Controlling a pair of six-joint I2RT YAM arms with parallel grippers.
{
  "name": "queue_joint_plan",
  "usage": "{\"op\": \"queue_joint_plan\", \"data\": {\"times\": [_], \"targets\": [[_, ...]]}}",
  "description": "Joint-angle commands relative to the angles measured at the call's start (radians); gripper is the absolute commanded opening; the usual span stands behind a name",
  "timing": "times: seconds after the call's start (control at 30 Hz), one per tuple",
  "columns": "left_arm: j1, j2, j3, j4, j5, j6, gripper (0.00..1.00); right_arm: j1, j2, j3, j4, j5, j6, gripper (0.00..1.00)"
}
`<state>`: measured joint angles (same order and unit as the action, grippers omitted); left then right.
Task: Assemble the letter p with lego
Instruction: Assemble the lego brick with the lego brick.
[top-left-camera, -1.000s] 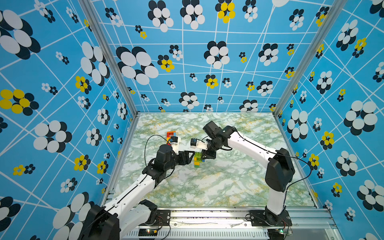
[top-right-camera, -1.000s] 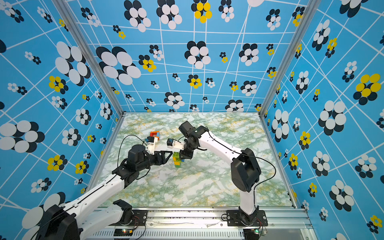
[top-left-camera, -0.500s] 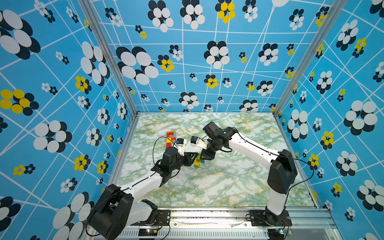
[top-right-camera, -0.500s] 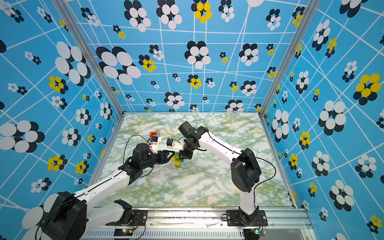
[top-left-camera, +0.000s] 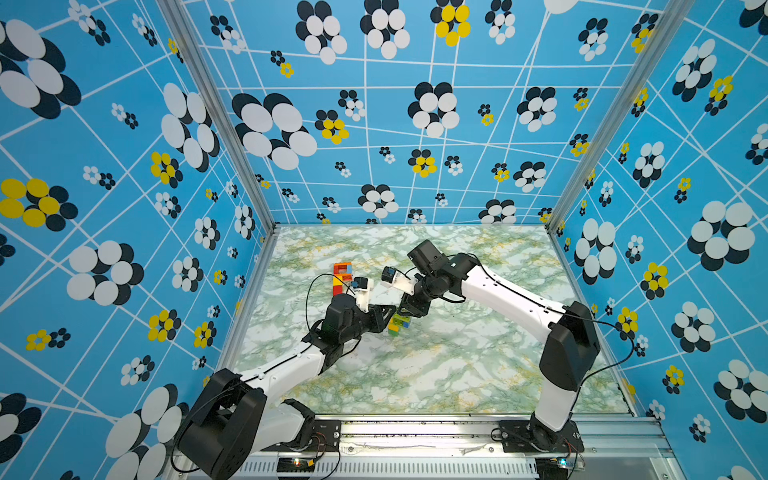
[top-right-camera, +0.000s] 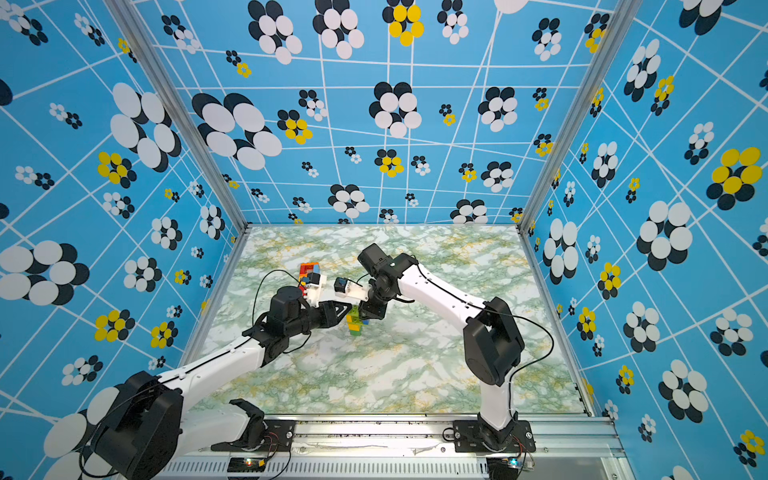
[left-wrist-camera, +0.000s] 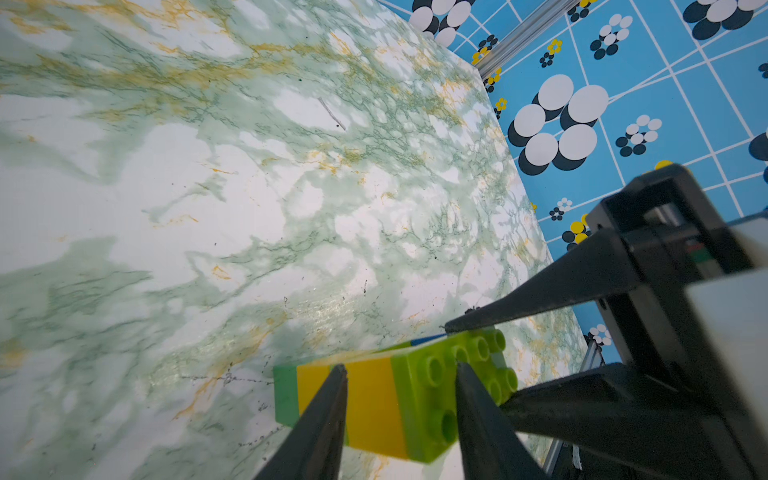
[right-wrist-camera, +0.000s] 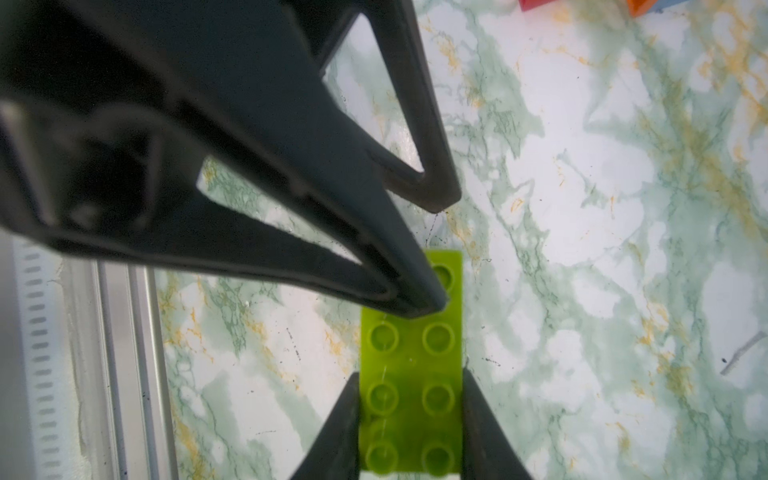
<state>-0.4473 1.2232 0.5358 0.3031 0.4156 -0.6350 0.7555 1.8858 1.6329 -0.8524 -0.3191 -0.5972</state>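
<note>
Above the middle of the green-veined marble tabletop (top-left-camera: 436, 374) hangs a small stack of chunky studded plastic lego bricks (top-left-camera: 397, 324): an oblong lime brick (right-wrist-camera: 411, 365) on top, then a yellow layer (left-wrist-camera: 374, 407), then a green one (left-wrist-camera: 286, 395), with a sliver of blue at the far side.

The right gripper (right-wrist-camera: 411, 424), reaching in from three o'clock, has its black jaws pressed against both long sides of the lime brick, clamped on it.

The left gripper (left-wrist-camera: 401, 399), coming from about eight o'clock, has its two black fingers straddling the side of the stack, roughly over the yellow and lime layers. Whether they actually touch the bricks cannot be told. In the right wrist view one left finger (right-wrist-camera: 374, 257) lies across the lime brick's far studs.

At about eleven o'clock from the stack, well apart, a second cluster of red, orange and yellow bricks (top-left-camera: 341, 276) lies on the tabletop, partly hidden by the left wrist camera in both top views.
</note>
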Motion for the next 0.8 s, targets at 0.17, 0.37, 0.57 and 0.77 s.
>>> {"op": "queue_joint_plan", "data": {"times": [0.17,0.37,0.57,0.77], "targets": [[-0.011,0.038,-0.033,0.009,-0.003,0.032,0.37,0.007,-0.027,-0.021,0.006,0.013,0.061,0.23],[-0.018,0.058,-0.039,0.019,-0.002,0.032,0.34,0.007,-0.034,-0.023,0.006,0.017,0.072,0.24],[-0.025,0.068,-0.054,0.018,-0.012,0.043,0.33,0.01,-0.025,-0.007,0.009,0.034,0.099,0.26],[-0.036,0.056,-0.083,0.006,-0.029,0.054,0.32,0.011,-0.025,-0.013,0.019,0.052,0.116,0.28]]}}
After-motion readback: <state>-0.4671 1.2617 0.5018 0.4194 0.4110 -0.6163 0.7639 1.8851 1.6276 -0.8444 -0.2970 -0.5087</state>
